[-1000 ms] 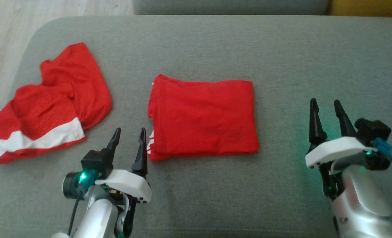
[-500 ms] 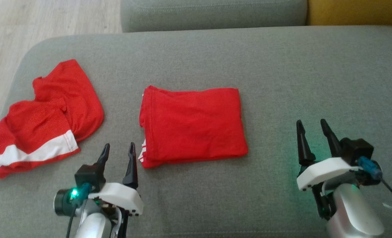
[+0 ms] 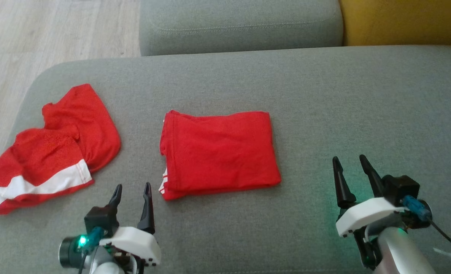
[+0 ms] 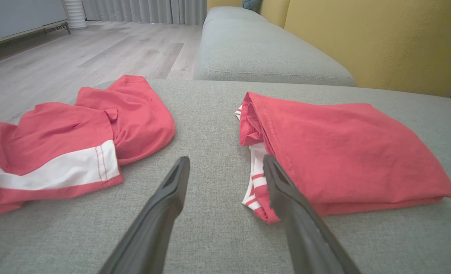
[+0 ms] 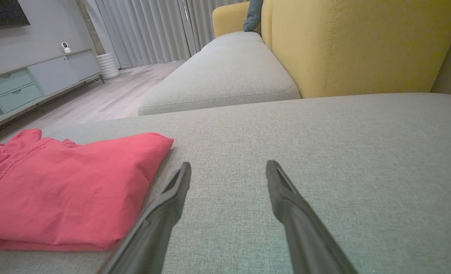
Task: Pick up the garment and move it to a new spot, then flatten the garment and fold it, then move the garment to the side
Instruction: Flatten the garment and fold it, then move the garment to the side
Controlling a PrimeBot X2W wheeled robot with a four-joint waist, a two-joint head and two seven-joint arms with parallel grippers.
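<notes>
Holding left gripper (image 3: 132, 185) and right gripper (image 3: 348, 157) parted, empty, over the front of the grey fabric sofa seat (image 3: 324, 95), preparing to pinch every layer of the folded red cloth garment (image 3: 218, 150) lying mid-seat, keeping folds intact.

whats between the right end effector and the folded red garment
Only bare grey sofa cushion lies between the right end effector and the folded red garment, as the head view shows.
</notes>
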